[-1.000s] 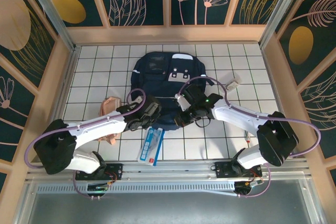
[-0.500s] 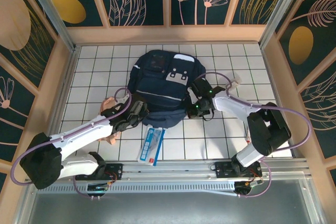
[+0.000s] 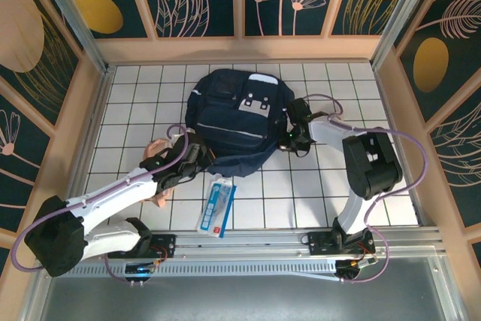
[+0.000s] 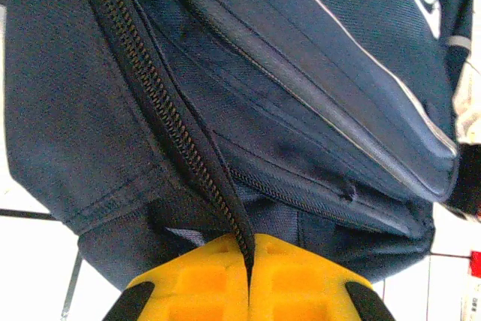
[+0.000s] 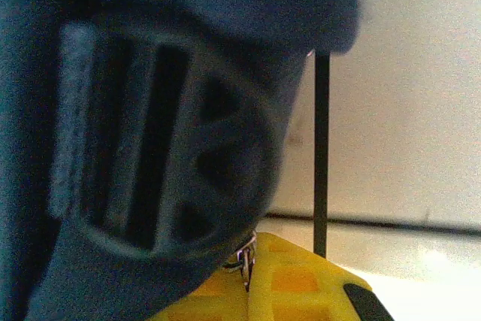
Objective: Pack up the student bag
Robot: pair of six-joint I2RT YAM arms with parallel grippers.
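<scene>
The student bag [image 3: 237, 118], a big navy backpack with a grey stripe and white patches, lies flat in the middle of the tiled table. My left gripper [image 3: 197, 157] is at its near-left edge. In the left wrist view the yellow jaws of the left gripper [image 4: 249, 249] are shut on the bag's [image 4: 285, 73] open zipper edge [image 4: 188, 148]. My right gripper [image 3: 294, 131] is against the bag's right side. In the right wrist view the right gripper [image 5: 248, 272] is shut on a small metal zipper pull [image 5: 244, 255], with dark bag fabric [image 5: 150, 148] close in front.
A pink fabric pouch [image 3: 154, 152] lies left of the bag, partly under my left arm. A blue and white flat box [image 3: 216, 207] lies near the front edge. Wooden walls [image 3: 98, 110] fence the table on three sides.
Both grippers have moved apart, the left to the left, the right to the right and back along the bag's side. The bag has shifted and turned slightly. Both stay shut.
</scene>
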